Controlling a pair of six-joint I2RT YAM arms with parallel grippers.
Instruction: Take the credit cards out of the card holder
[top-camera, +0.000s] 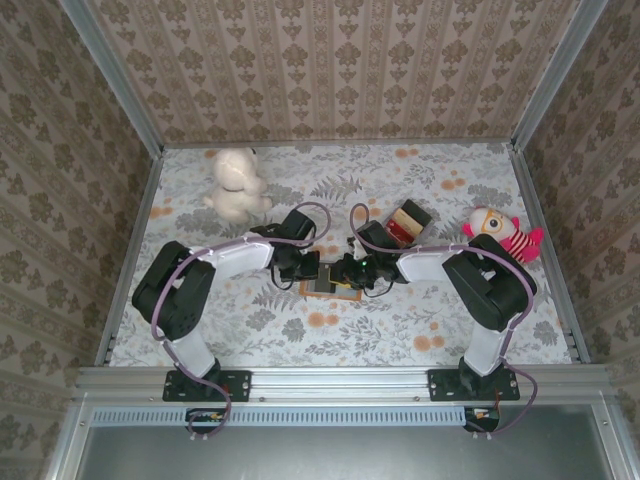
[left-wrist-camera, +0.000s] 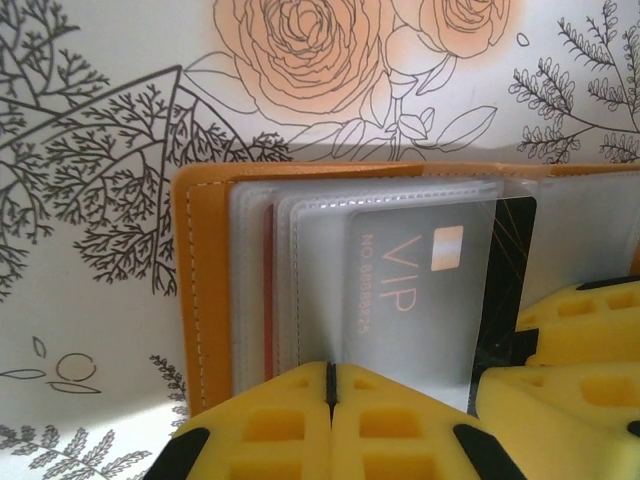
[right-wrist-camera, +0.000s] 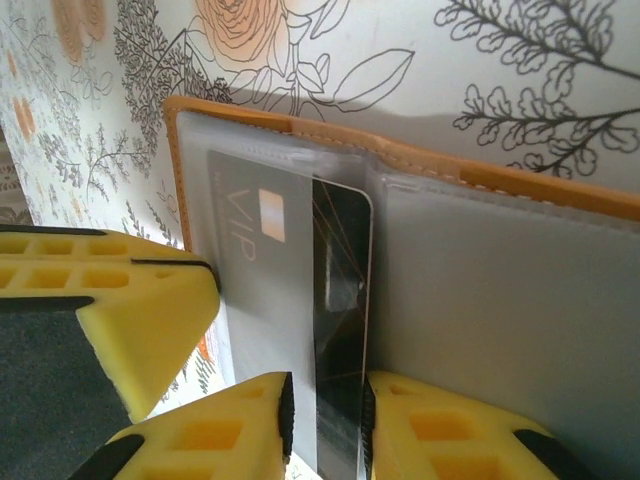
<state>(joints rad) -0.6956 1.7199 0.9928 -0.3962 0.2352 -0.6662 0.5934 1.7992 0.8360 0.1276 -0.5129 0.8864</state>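
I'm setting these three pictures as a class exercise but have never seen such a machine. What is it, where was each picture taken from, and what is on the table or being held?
These are two robot arms, the left arm and the right arm, bolted to the near edge of a flowery table. The wide picture looks down from above and behind them. The other two come from a camera on each wrist.

On the table lie a tan wallet, a white soft toy, a striped doll and a brown box.

The left tool, with yellow fingers, is shut at the wallet's edge. The right tool stands slightly open, and a dark card, partly out of its clear pocket, shows between its fingers.
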